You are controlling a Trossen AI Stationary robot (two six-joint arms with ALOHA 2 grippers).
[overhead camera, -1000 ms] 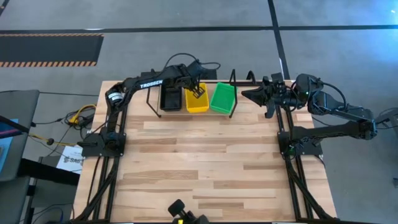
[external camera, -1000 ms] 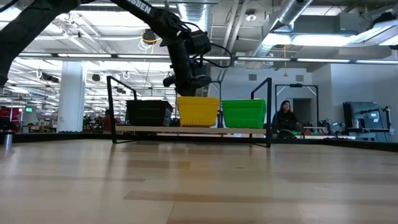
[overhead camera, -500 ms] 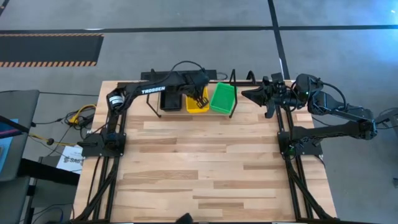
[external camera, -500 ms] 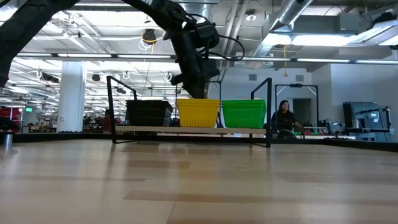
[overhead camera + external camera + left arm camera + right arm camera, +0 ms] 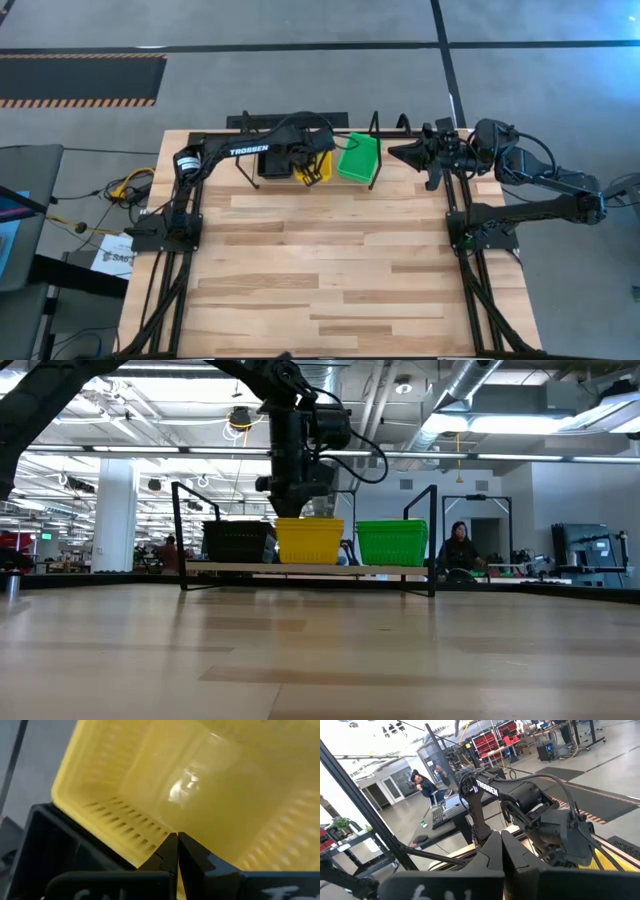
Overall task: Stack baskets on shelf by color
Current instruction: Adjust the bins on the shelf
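Note:
Three baskets stand side by side on the shelf at the table's far edge: black, yellow and green. My left gripper is shut and reaches down into the yellow basket; the arm hides much of that basket from above. The black basket lies right beside the yellow one's slotted wall. My right gripper is shut, held level and high at the far right, beside the shelf's right end. My left gripper has its shut fingertips inside the yellow basket, at the foot of the slotted wall that faces the black basket. It comes steeply from above. The basket rests on the shelf, turned a little askew.
Bare wooden tabletop stretches from the shelf to the near edge. The shelf's upright looped ends stand at either side of the baskets. A person sits in the room beyond the table. Cables lie off the left edge.
My left gripper, shut throughout, has turned and moved toward the table's near edge inside the yellow basket. In the last half second the yellow basket has slid along the shelf toward the black one and away from the green one.

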